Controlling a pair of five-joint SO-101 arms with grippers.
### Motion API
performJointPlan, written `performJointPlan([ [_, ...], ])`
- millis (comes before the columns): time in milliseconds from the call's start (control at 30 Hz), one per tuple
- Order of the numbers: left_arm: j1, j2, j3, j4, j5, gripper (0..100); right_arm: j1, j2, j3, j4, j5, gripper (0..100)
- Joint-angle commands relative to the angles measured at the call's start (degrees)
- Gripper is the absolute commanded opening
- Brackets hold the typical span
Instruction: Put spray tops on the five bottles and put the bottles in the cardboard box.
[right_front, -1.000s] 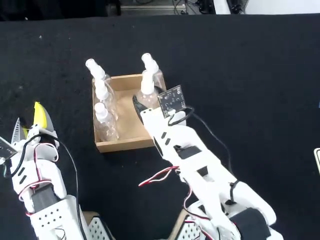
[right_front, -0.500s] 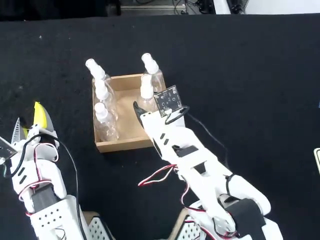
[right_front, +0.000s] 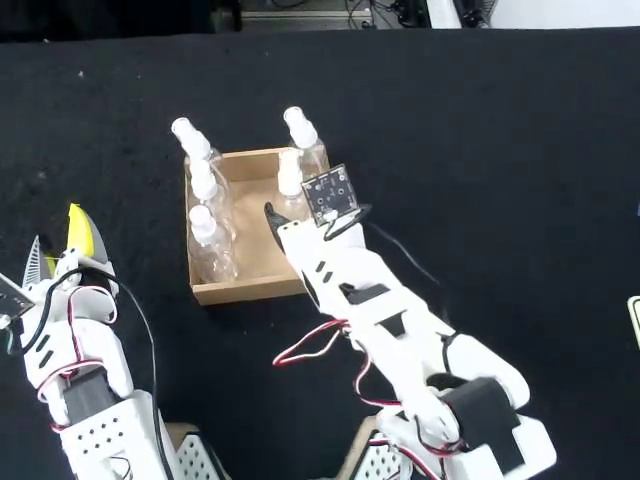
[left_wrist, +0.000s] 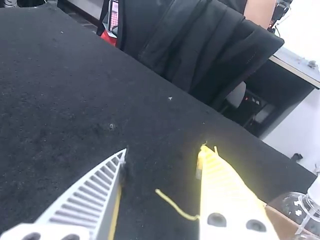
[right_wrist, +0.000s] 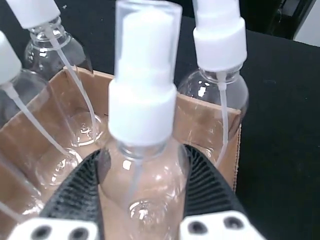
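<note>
Three bottles, spray tops on: ranged along left wall of cardboard box. Corner bottle: at box's far right corner. Held bottle: upright, box's right side, clamped between right gripper jaws. Left gripper: jaws wide apart, empty, above black surface.

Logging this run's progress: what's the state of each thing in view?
held bottle: spray top on, upright, gripped at the box
right gripper: shut on held bottle
left gripper: open, empty, above the table
left bottles: three, tops on, upright along box's left wall
far bottle: top on, upright at box's far right corner
box: upright, open-topped
</note>
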Motion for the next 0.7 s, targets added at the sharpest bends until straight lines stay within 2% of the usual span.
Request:
performJointPlan([
  [0, -0.13, -0.18, 1.27, -1.05, 0.09, 21, -0.7, 0.31, -3.12, -1.58, 0.18, 1.2],
  [167, -0.13, -0.18, 1.27, -1.05, 0.09, 21, -0.7, -0.04, -1.89, -1.67, 0.18, 1.1],
  [267, -0.13, -0.18, 1.27, -1.05, 0.09, 21, -0.7, -0.04, -0.4, -5.1, 0.26, 1.1],
  [467, -0.13, -0.18, 1.27, -1.05, 0.09, 21, -0.88, 0.4, 3.38, -13.19, 7.38, 1.1],
  [667, -0.13, -0.18, 1.27, -1.14, 0.09, 21, -0.79, 0.48, 3.74, -13.19, 7.38, 1.1],
])
